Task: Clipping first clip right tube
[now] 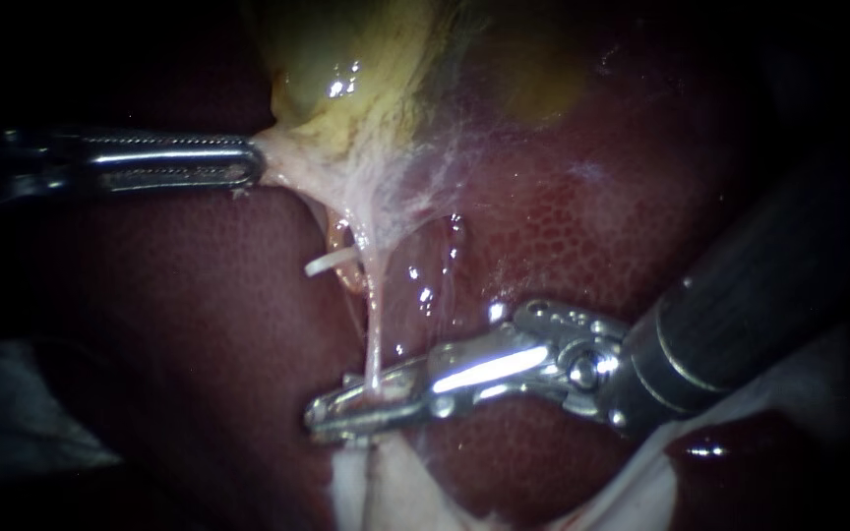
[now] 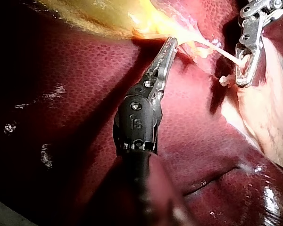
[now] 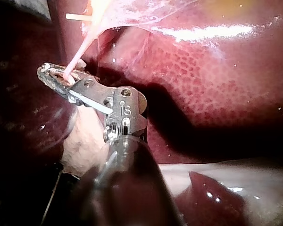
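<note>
Surgical lab bench setup, not a living patient. Excised organ tissue fills the view: dark red liver (image 1: 199, 324) across the frame, yellowish gallbladder (image 1: 346, 69) at upper centre. Two slim metal instruments work on it, left instrument (image 1: 248, 162) from the left edge, right instrument (image 1: 346, 408) from the lower right. Close endoscope lighting, dark surroundings. Pale material at lower edge, unclear what.

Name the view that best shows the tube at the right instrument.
Endoscope view: the tube runs in full from the gallbladder to the right instrument. The left wrist view also shows its whole run to that instrument; the right wrist view shows the stretch nearest it, the far end out of view.
</note>
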Tool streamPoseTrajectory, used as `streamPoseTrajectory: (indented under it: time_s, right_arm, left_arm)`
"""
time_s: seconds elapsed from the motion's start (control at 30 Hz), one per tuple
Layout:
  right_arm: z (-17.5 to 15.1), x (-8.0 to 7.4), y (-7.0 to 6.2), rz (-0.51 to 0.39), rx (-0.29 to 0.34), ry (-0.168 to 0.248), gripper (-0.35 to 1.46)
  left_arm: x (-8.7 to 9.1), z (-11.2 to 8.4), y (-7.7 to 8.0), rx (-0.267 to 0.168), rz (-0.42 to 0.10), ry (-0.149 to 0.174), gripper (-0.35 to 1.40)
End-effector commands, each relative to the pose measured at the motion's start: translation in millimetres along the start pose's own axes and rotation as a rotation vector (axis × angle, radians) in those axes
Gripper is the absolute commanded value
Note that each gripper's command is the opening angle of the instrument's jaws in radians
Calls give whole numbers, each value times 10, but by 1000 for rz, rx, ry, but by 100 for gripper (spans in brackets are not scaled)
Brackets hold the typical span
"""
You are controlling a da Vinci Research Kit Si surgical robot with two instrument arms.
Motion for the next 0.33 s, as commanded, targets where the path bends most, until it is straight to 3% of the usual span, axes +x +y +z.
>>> streamPoseTrajectory:
  time_s: [0.03,0.33]
  right_arm:
    - [-1,0,1,12,-8,6,-35]
    - [-2,-1,-1,18,-6,5,-35]
  left_arm:
    - [0,0,0,0,0,0,-35]
    - [0,0,-1,-1,0,0,-35]
